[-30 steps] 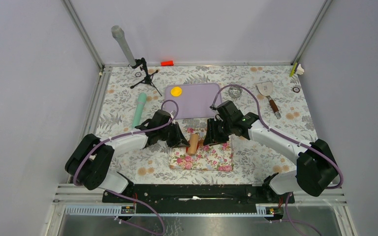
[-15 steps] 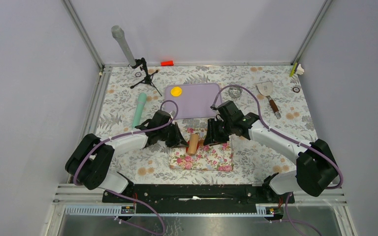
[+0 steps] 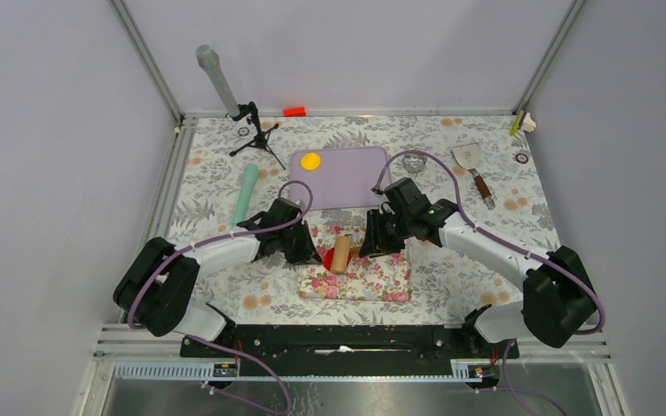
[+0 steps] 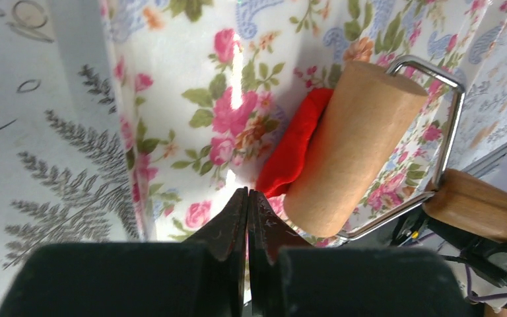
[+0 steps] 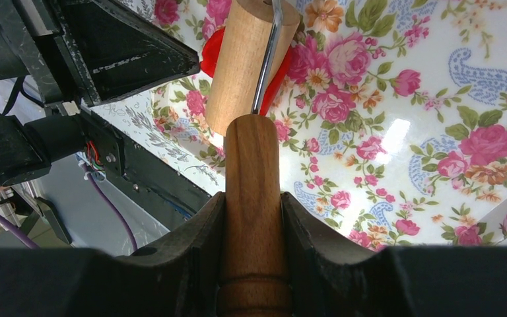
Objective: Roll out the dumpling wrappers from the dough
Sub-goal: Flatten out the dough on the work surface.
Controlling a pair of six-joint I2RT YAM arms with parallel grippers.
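I see the big table (image 3: 217, 165) with its leafy cover. At the back of it lies a purple board (image 3: 351, 186). Near my arms lies a flowery mat (image 3: 373, 279).

On that mat rests a wooden roller (image 3: 342, 254). My right fingers (image 5: 201, 231) are closed tight around its handle (image 5: 253, 172), one on each side.

The dough (image 4: 295, 145) is a flat red piece on the flowery mat. The roller's round part (image 4: 356, 145) lies on top of it, and red peeks out at the side. My left fingers (image 4: 241, 208) are pressed together and hold nothing. Their tips sit just beside the near edge of the dough; I cannot tell if they touch it. My right fingers are apart from the dough, to the right of the roller.

One small yellow wrapper (image 3: 310, 160) lies on the purple board, well apart from both sets of fingers.
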